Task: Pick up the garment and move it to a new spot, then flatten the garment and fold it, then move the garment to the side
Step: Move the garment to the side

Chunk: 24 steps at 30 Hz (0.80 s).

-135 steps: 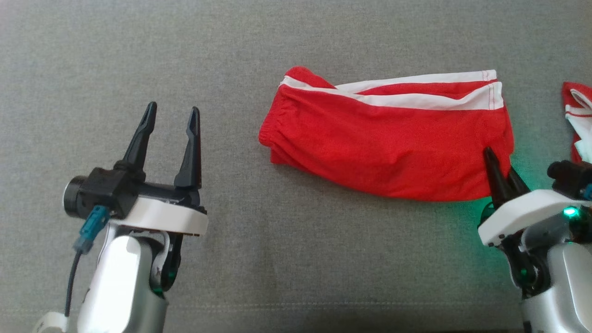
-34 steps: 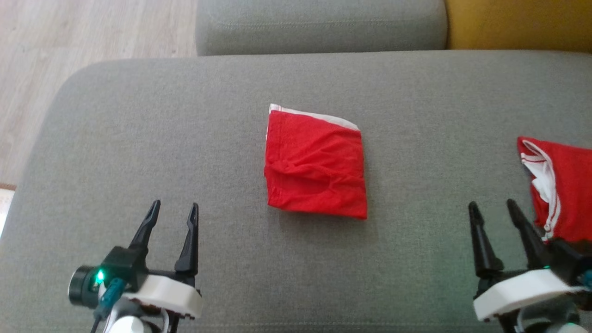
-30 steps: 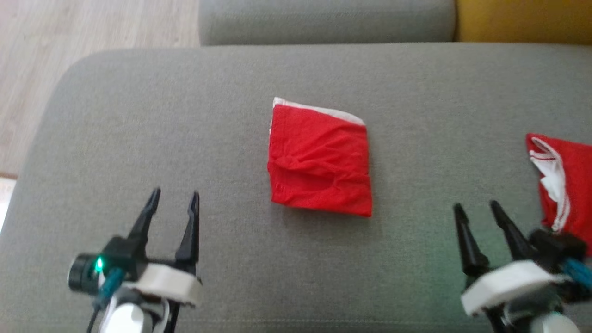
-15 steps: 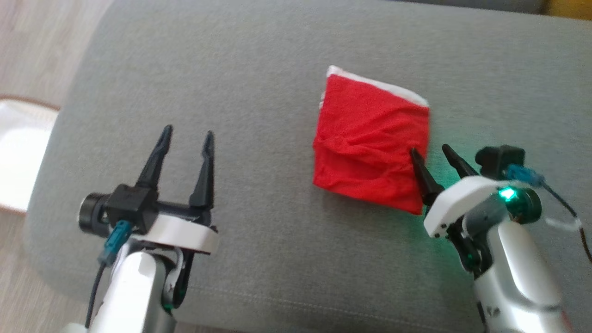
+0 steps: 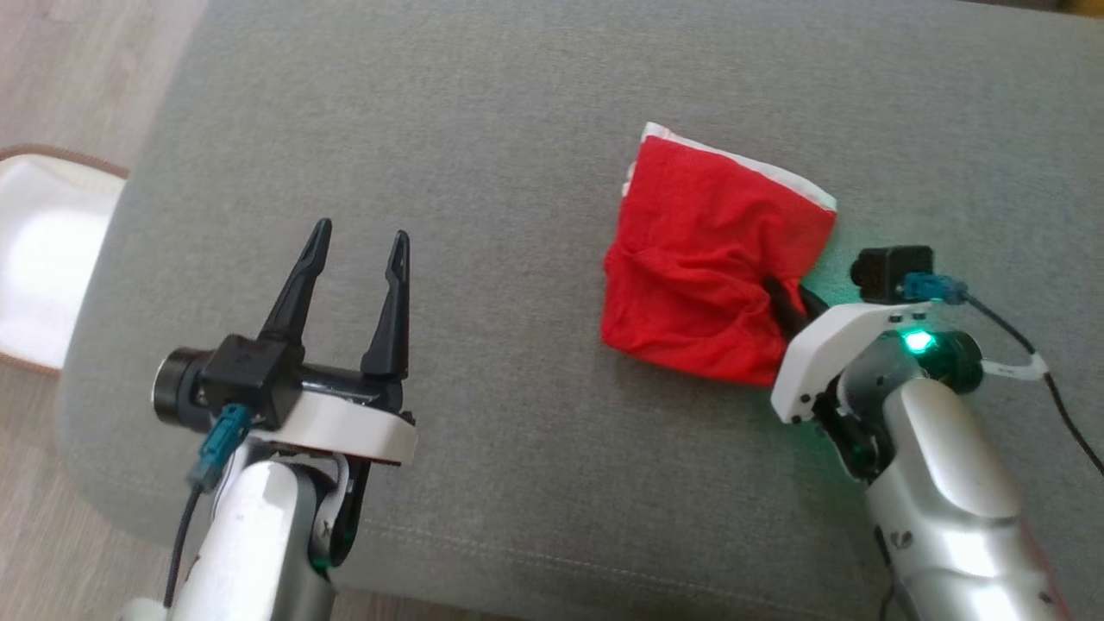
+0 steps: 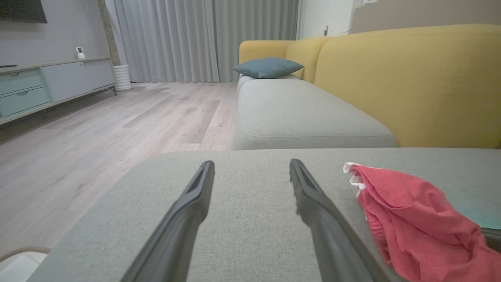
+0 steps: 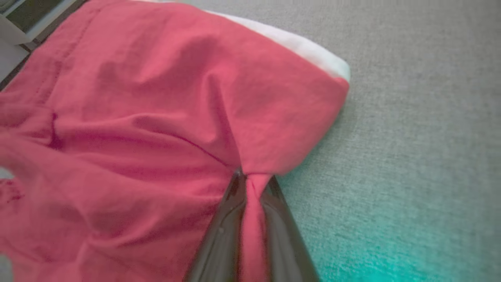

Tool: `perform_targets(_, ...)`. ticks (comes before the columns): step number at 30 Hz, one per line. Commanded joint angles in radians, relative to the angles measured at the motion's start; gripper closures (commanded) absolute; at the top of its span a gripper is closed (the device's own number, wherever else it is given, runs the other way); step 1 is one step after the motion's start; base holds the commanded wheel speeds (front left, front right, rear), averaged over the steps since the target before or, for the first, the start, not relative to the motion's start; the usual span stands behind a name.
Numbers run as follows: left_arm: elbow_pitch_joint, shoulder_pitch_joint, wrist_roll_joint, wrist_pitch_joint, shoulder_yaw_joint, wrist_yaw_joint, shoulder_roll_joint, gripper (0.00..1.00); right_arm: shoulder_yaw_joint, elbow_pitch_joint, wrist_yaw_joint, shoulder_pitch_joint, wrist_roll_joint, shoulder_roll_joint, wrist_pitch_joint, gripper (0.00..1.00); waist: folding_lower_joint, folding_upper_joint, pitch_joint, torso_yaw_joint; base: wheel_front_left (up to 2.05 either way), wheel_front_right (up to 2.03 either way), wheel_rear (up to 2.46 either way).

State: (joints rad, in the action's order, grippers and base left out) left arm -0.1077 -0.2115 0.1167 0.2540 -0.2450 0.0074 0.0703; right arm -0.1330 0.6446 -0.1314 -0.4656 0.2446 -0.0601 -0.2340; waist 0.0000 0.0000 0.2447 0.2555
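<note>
Item: folded red garment [image 5: 707, 259] — lies right of centre on the grey sofa cushion [image 5: 483, 129]. My right gripper [image 5: 787, 295] is clamped on its near right edge, cloth bunched; I judge this hold serves the move aside. Left gripper [image 5: 358, 250] — spread, empty, well left. Yellow backrest [image 6: 411, 78] far; no obstacle near.

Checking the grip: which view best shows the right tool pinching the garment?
Right wrist view: the right tool is shut on a fold of the garment, close up. Head view shows it smaller; left wrist view, the garment's side.
</note>
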Motion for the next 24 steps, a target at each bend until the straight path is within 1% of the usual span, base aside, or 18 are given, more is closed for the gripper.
perform_targets(1,0.039,-0.032,-0.009,0.008,0.041,-0.004,0.011,0.00,-0.046,-0.020,0.001,0.015,-0.022,0.005,0.016,1.00,0.0000,0.0000,-0.003,-0.021,0.00,0.00,0.00)
perform_targets(4,0.047,-0.027,-0.014,0.008,0.048,-0.006,0.013,0.00,-0.081,-0.079,0.001,0.032,-0.058,-0.022,0.042,1.00,0.0000,0.0000,-0.010,-0.058,0.00,0.00,0.00)
perform_targets(7,0.056,-0.019,-0.018,0.008,0.055,-0.007,0.015,0.00,-0.107,-0.161,0.001,0.069,-0.083,-0.060,0.044,1.00,0.0000,0.0000,-0.016,-0.109,0.00,0.00,0.00)
perform_targets(11,0.068,-0.008,-0.022,0.008,0.061,-0.010,0.019,0.00,-0.120,-0.282,0.001,0.135,-0.096,-0.128,0.012,1.00,0.0000,0.0000,-0.023,-0.189,0.00,0.00,0.00)
perform_targets(13,0.073,-0.004,-0.025,0.008,0.061,-0.013,0.021,0.00,-0.121,-0.345,0.001,0.168,-0.097,-0.166,-0.013,1.00,0.0000,0.0000,-0.021,-0.228,0.00,0.00,0.00)
perform_targets(14,0.073,-0.004,-0.025,0.008,0.061,-0.013,0.021,0.00,-0.121,-0.345,0.001,0.168,-0.097,-0.166,-0.013,1.00,0.0000,0.0000,-0.021,-0.228,0.00,0.00,0.00)
perform_targets(19,0.082,-0.010,-0.030,0.008,0.050,-0.024,0.021,0.00,-0.094,-0.470,0.001,0.231,-0.096,-0.263,-0.076,1.00,0.0000,0.0000,-0.005,-0.298,0.00,0.00,0.00)
perform_targets(24,0.088,-0.025,-0.039,0.008,0.041,-0.033,0.024,0.00,-0.074,-0.535,0.001,0.227,-0.097,-0.352,-0.099,1.00,0.0000,0.0000,0.030,-0.347,0.00,0.00,0.00)
